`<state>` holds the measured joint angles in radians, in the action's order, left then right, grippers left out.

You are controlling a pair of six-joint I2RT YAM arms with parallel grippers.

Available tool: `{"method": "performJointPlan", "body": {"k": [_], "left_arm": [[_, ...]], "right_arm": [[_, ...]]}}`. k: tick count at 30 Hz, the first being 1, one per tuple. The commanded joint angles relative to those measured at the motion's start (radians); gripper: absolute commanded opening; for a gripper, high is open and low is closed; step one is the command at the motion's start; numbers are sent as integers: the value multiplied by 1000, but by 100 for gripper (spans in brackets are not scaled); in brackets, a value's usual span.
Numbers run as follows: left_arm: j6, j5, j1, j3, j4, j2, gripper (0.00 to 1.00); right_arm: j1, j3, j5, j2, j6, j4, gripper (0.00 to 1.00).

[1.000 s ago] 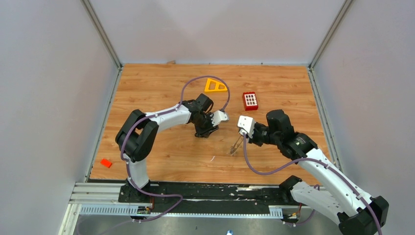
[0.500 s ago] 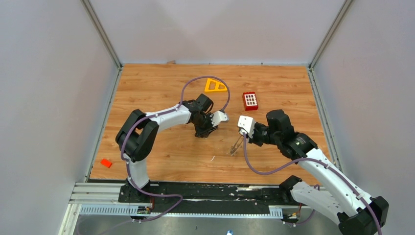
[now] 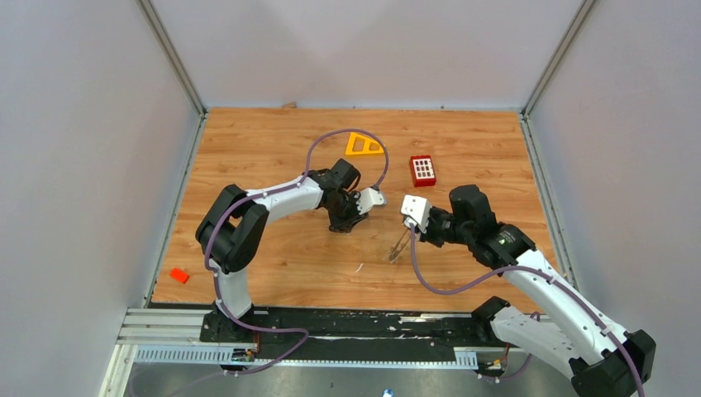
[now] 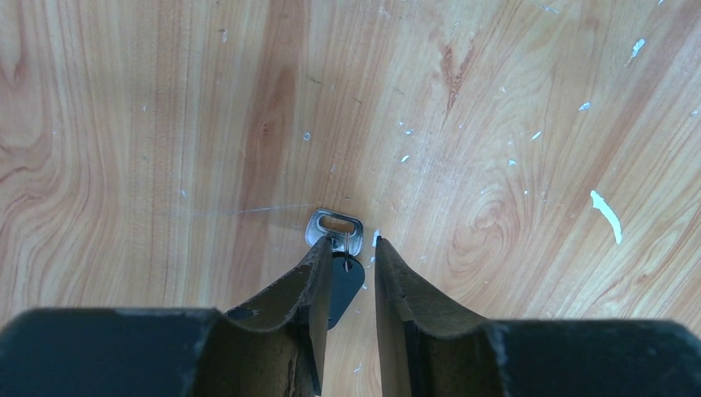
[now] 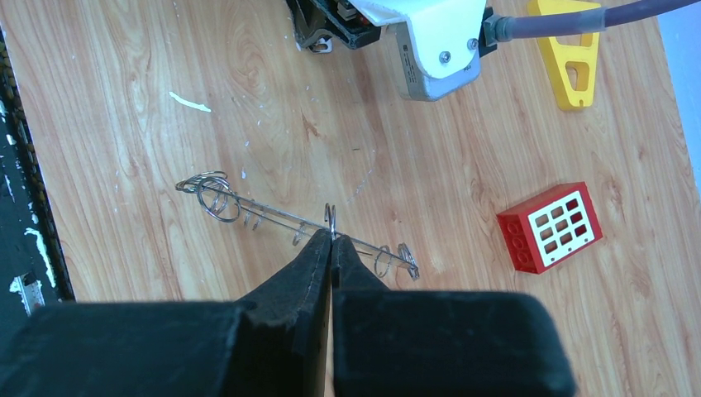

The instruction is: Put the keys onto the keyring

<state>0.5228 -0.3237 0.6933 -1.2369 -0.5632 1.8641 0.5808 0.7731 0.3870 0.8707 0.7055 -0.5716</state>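
Gleaming wire keyring (image 5: 281, 217); black-headed silvery key (image 4: 344, 279); scuffed woodgrain table (image 4: 165, 124)

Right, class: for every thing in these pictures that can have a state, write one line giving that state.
left gripper: slightly open, fingers either side of the key
key: lying flat on the table, not lifted
right gripper: shut on the keyring
keyring: held, the key not on it
red block: resting on the table, grid face up
yellow triangle: lying flat
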Motion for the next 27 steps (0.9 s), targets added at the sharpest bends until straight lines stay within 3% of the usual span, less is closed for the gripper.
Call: {"method": "performJointPlan", "body": {"k": [1, 17, 21, 25, 27], "left_arm": [[11, -21, 0, 9, -6, -2, 31], [8, -32, 0, 19, 0, 3, 21], [7, -35, 0, 12, -1, 3, 14], [8, -44, 0, 5, -4, -1, 0], [11, -47, 0, 4, -5, -11, 0]], "right_arm": [[-3, 12, 15, 1, 5, 26, 0], [-3, 12, 13, 3, 5, 25, 0], [-3, 12, 13, 4, 5, 26, 0], [-3, 14, 13, 4, 5, 25, 0], [-3, 14, 15, 4, 4, 24, 0]]}}
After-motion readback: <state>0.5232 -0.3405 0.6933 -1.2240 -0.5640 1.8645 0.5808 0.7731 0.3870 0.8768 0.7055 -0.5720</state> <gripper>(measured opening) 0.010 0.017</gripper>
